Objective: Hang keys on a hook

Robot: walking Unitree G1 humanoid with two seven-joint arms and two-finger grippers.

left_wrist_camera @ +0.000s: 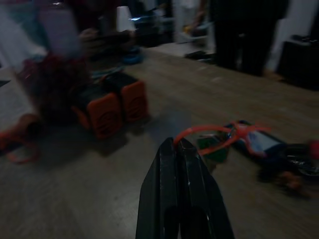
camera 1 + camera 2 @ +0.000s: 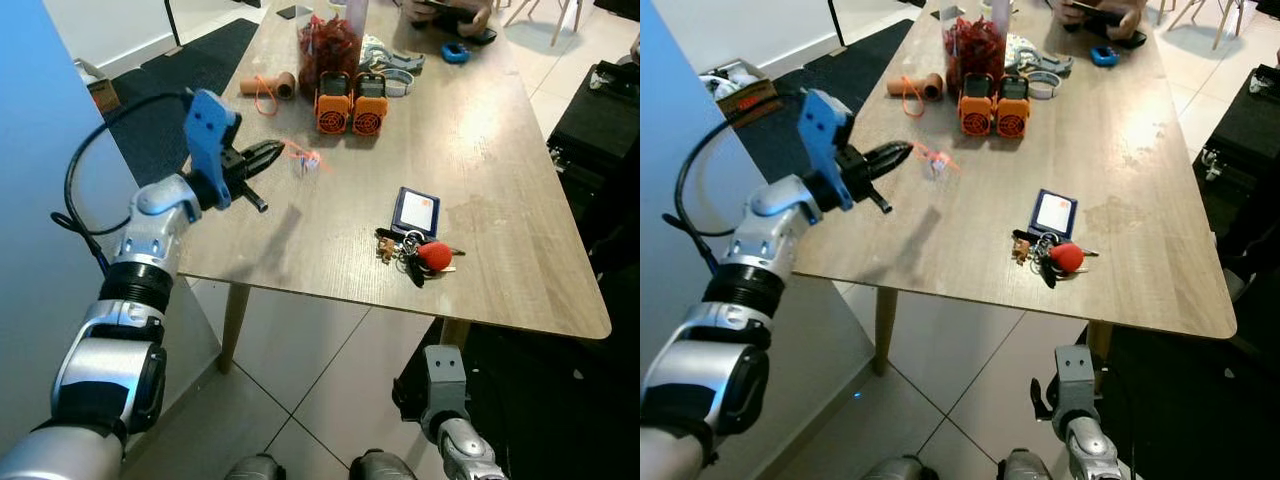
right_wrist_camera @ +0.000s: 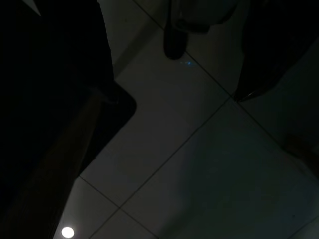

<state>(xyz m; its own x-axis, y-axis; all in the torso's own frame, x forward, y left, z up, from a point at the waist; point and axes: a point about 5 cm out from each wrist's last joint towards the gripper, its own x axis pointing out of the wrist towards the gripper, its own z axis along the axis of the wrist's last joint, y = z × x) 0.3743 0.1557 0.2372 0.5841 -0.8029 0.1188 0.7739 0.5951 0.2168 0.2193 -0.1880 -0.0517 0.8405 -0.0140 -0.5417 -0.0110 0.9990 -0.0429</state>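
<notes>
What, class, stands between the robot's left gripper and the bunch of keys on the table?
Nothing visible blocks the way. The left gripper, fingers together, hovers over the table, holding a small orange-strapped hook by its strap. The keys lie beyond it beside a blue card holder, with bare tabletop between. The right gripper hangs idle.

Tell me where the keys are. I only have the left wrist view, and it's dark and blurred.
Observer: The keys lie near the table's front edge, to the robot's right of the left gripper.
Operator: Can the right arm get there?
Observer: Not as it is now. The right arm hangs below the table edge, over the floor tiles.
Operator: Anything on the keys I could grab?
Observer: A round red fob lies at their right side, and a blue card holder lies just behind them.
</notes>
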